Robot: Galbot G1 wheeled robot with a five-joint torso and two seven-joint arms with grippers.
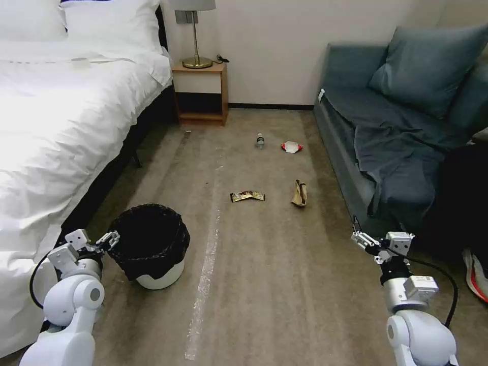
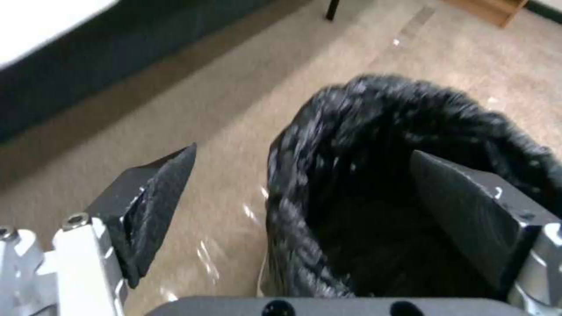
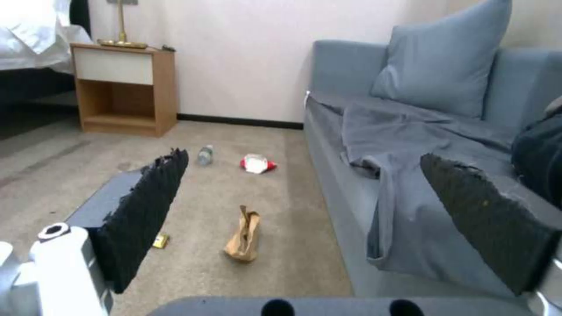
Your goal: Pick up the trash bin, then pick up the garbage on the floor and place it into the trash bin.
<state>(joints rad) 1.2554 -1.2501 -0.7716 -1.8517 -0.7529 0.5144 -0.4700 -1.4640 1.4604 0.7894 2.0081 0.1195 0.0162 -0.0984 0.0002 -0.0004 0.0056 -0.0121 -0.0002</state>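
The trash bin point(image 1: 157, 277), white with a black bag liner point(image 2: 351, 114), stands on the carpet beside the bed. My left gripper point(image 1: 110, 238) is open at the bin's near-left rim; in the left wrist view point(image 2: 303, 150) one finger point(image 2: 149, 206) is outside the rim and the other point(image 2: 468, 210) is over the inside. The garbage lies farther ahead: a clear bottle point(image 1: 260, 141), a red-and-white wrapper point(image 1: 291, 147), a gold-brown wrapper point(image 1: 247, 195) and a tan paper bag point(image 1: 299, 193). My right gripper point(image 1: 362, 238) hangs open and empty near the sofa, well short of the paper bag point(image 3: 244, 235).
The white bed point(image 1: 51, 127) runs along the left and a blue-grey sofa point(image 1: 386, 142) along the right. A wooden nightstand point(image 1: 201, 94) with a lamp stands at the far wall. A pale tape strip point(image 1: 206, 269) crosses the carpet. A shoe point(image 1: 475, 274) lies at the right edge.
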